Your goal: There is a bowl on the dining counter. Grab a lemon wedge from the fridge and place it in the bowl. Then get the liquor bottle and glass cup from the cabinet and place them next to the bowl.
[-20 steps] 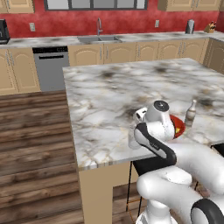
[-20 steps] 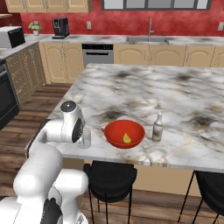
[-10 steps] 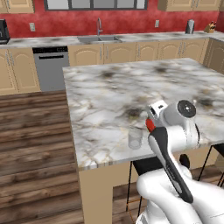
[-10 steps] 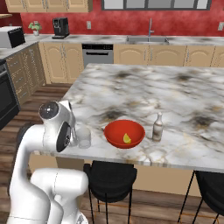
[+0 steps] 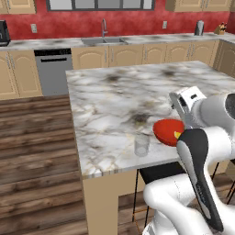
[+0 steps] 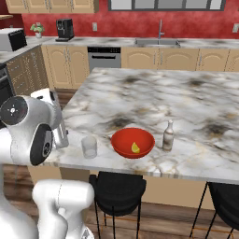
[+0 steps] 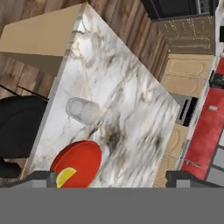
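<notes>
The white arm is folded back above the near edge of the marble worktop, its hand raised and tilted down over it. The gripper has its jaws spread wide with nothing between them. Below it the red bowl sits near the front edge with the lemon wedge inside. The glass cup stands just beside the bowl on one side, the liquor bottle upright on the other, all apart from the gripper.

Glass cup – bowl – liquor bottle in row; lemon wedge in bowl.
</notes>
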Available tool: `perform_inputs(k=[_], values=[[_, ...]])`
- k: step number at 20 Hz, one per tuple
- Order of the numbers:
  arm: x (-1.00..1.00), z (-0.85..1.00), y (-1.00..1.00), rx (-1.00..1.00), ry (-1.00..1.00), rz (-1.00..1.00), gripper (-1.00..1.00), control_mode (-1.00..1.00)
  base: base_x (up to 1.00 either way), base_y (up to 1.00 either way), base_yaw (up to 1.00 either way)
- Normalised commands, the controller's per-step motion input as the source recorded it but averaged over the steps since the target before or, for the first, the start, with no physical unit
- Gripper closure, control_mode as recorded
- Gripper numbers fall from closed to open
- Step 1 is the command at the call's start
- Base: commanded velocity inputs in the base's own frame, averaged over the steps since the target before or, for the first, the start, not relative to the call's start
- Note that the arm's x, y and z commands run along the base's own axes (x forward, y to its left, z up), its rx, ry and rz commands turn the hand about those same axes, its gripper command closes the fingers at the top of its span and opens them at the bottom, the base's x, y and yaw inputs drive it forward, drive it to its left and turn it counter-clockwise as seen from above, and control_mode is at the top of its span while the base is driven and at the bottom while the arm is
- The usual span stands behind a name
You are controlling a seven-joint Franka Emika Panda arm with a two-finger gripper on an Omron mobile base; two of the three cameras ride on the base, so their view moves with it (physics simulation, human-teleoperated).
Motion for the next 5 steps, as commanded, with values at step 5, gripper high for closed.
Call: perform_inputs(k=[5], values=[[-0.92, 0.25, 0.0, 0.0, -0.27, -0.04, -1.0, -1.0, 0.0, 0.0, 0.0]])
